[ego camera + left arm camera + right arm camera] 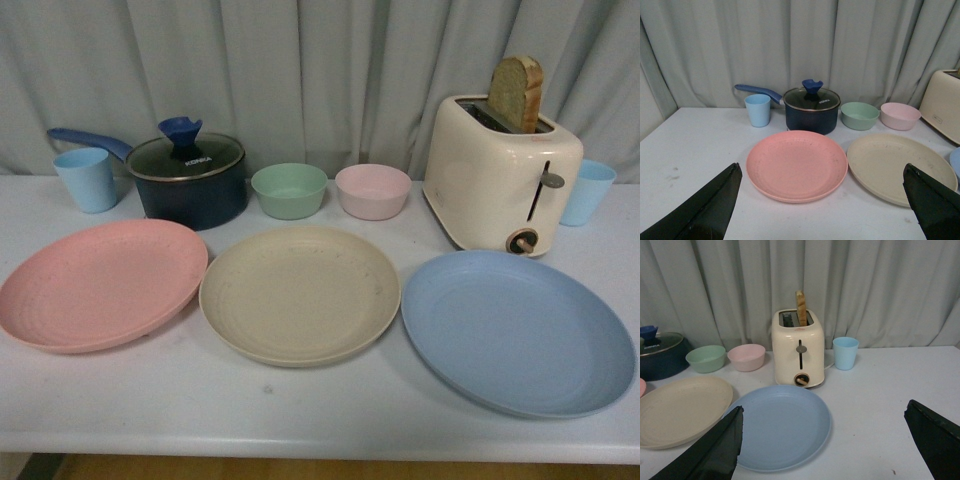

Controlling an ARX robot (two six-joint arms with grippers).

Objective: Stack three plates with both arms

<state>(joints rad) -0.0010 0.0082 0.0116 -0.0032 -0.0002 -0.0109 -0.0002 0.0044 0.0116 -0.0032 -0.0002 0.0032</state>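
Spread left gripper faces pink plate, left of beige plate; spread right gripper faces blue plate, right of it.

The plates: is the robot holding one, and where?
No. The left hand and right hand are open, empty. The pink plate, beige plate and blue plate lie free.

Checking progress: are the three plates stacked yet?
Not stacked: pink plate, beige plate and blue plate lie side by side on the table.
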